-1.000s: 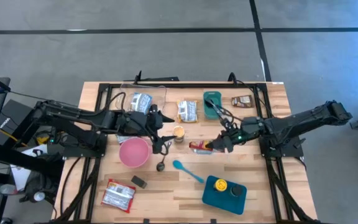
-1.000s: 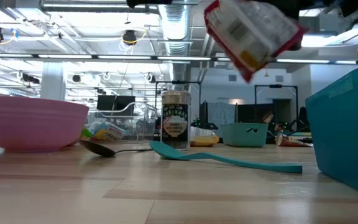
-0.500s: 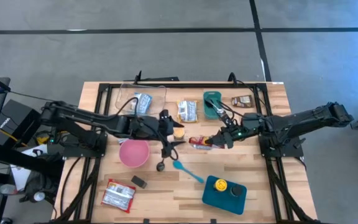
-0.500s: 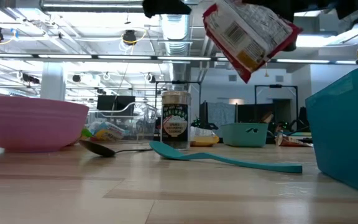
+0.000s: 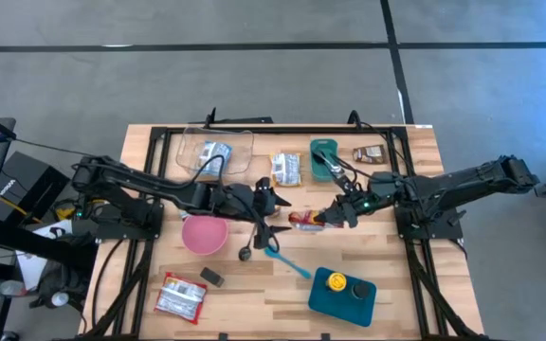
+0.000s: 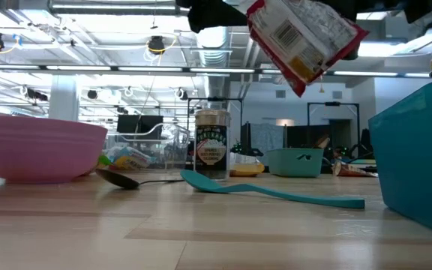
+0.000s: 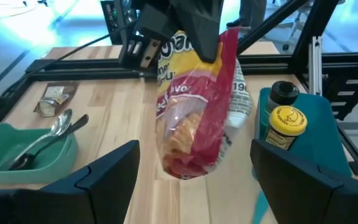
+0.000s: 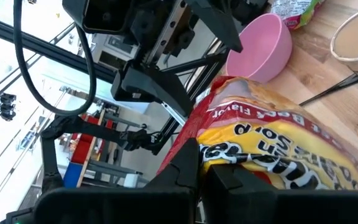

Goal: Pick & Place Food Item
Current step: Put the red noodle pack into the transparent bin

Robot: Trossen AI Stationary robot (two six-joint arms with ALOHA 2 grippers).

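- The red-and-yellow snack bag (image 5: 305, 222) hung in the air over the middle of the table (image 5: 415, 275), pinched by the right gripper (image 5: 334, 218).
- The low view showed the bag (image 6: 304, 39) lifted well clear of the wood, barcode side out; the high view could not show that height.
- The left wrist view showed the bag (image 7: 199, 106) from its front, with the right gripper's jaws pressed onto its top edge.
- The left gripper (image 5: 275, 220) sat just beside the bag, jaws spread wide and holding nothing; its fingers (image 7: 102, 180) framed the bag without touching it.
- A green bowl (image 5: 324, 161) held spoons (image 7: 41, 140).
- A pink bowl (image 5: 205, 233) sat near the left arm; I could not tell its contents.
- A teal container (image 5: 343, 293) carried a yellow-lidded jar (image 5: 336, 281).
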